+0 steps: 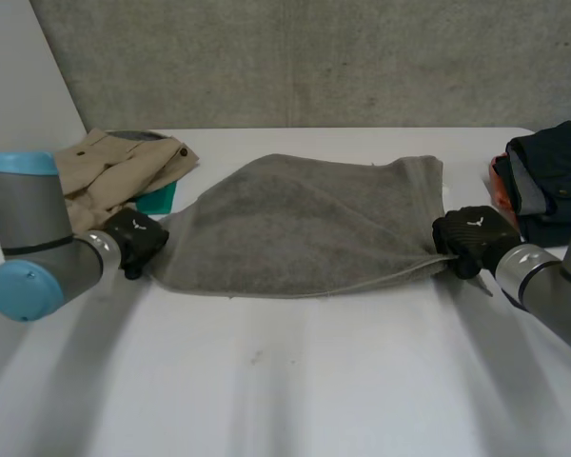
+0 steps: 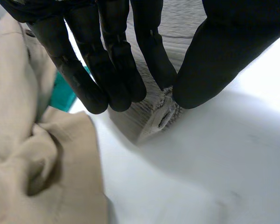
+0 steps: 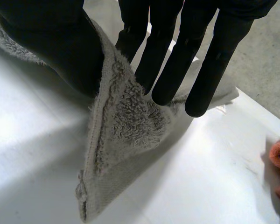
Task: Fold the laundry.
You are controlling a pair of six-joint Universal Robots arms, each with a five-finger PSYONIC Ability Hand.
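Grey towel (image 1: 305, 224) stretched across the middle of the white desk (image 1: 285, 381), and there's a robot hand at each end of its near edge. Over on one side the left robot hand (image 1: 135, 240) sits right at the towel's near corner. Its wrist view shows the grip clearly: the fingers (image 2: 93, 79) are straight and the thumb (image 2: 214, 60) closes in against them, nipping the hemmed corner of the towel (image 2: 154, 116) between the tips, just off the desk surface.

Across to the other end, the right robot hand (image 1: 471, 238) is on the opposite near corner. From its own wrist, the thumb (image 3: 60, 46) presses the fluffy edge of the towel (image 3: 126, 126) against the long straight fingers (image 3: 210, 70), so that's a pinch as well, with the tip of the corner drooping toward the desk below.

Between the two hands the near edge runs in a shallow curve, while the far part of the towel lies on the desk.

Around it: a crumpled beige garment (image 1: 114, 167) near the left robot hand with a teal item (image 1: 157, 198) peeking out beside it, and beyond the right robot hand a heap of dark navy clothing (image 1: 552, 176) with an orange cloth (image 1: 501, 186) at its edge.
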